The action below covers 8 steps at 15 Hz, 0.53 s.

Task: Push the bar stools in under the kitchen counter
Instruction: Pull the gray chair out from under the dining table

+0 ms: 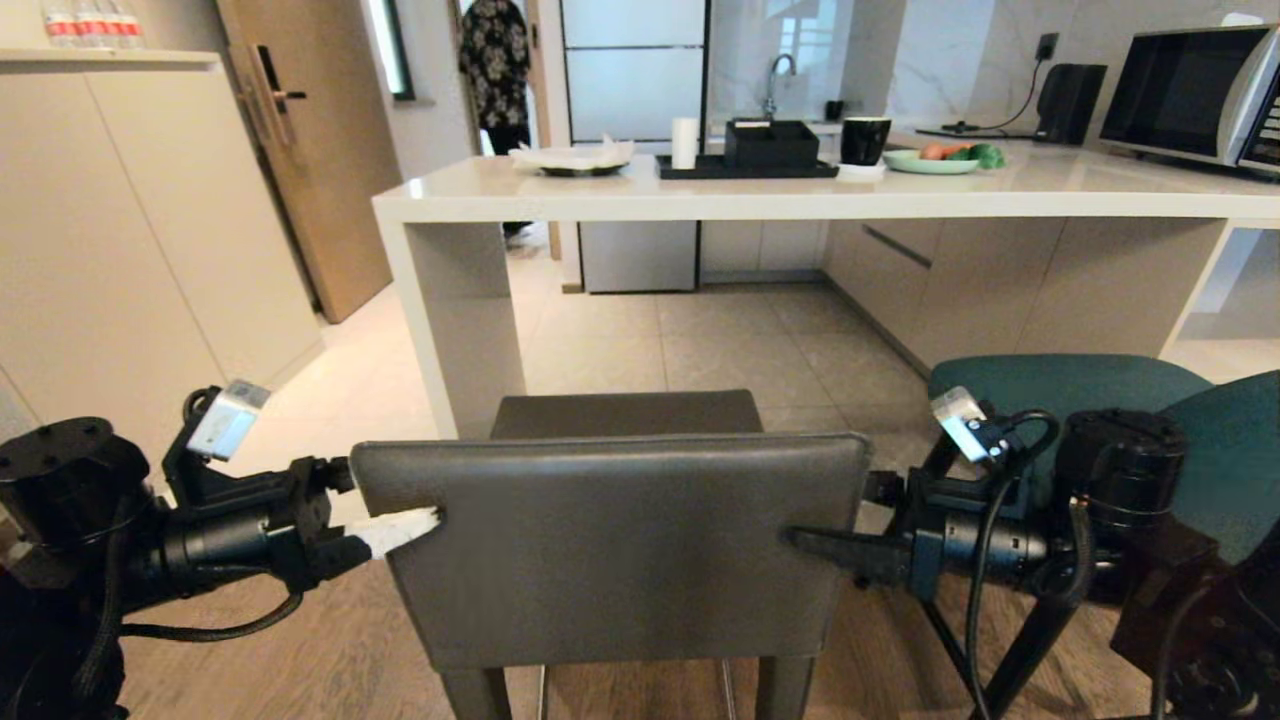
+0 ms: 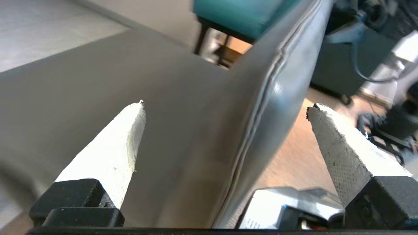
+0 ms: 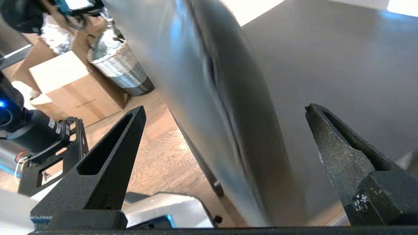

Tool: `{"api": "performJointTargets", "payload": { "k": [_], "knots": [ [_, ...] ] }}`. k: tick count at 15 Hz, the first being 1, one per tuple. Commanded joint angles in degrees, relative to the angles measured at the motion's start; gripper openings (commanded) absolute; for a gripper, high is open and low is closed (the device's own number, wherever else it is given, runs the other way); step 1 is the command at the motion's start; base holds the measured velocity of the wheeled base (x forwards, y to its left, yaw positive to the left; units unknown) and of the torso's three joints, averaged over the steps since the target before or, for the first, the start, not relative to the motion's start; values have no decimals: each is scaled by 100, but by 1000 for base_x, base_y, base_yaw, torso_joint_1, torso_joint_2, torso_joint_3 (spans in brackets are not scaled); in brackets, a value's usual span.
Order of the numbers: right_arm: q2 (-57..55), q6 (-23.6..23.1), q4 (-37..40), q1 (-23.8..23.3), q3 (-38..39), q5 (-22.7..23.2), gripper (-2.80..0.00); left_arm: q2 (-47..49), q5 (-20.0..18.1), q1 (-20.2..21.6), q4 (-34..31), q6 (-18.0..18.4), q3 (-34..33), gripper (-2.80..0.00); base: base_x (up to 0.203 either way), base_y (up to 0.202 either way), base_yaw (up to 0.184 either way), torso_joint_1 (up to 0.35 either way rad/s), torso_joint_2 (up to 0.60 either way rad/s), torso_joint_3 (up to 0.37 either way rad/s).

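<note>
The dark grey bar stool stands right before me, its square back toward me and its seat short of the white kitchen counter. My left gripper is open astride the back's left edge; the white fingers stand one on each side of the stool's back. At the back's right edge my right gripper is open too, its black fingers apart around the padded back. The teal bar stool stands to the right, behind my right arm.
On the counter are a black tray, a mug, a plate of vegetables and a microwave. A person stands far back. Tall cabinets line the left. A cardboard box and a silvery bin stand behind me.
</note>
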<state>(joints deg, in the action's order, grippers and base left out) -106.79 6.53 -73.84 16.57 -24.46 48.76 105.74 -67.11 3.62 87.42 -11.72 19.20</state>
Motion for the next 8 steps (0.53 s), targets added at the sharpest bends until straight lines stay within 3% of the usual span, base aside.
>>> {"api": "performJointTargets", "payload": {
  "k": [1,6,8],
  "knots": [
    [301,4,-17,-241,268,35,0,-157,-39,155,24,-24,-195,0,0,0,0,0,0,0],
    [1012,-11,-17,-914,1096,407,0,-689,-48,270,24,-15,-987,0,0,0,0,0,0,0],
    [1271,-19,-17,-1142,1264,413,0,-857,-24,507,24,4,-1297,0,0,0,0,0,0,0]
  ]
}}
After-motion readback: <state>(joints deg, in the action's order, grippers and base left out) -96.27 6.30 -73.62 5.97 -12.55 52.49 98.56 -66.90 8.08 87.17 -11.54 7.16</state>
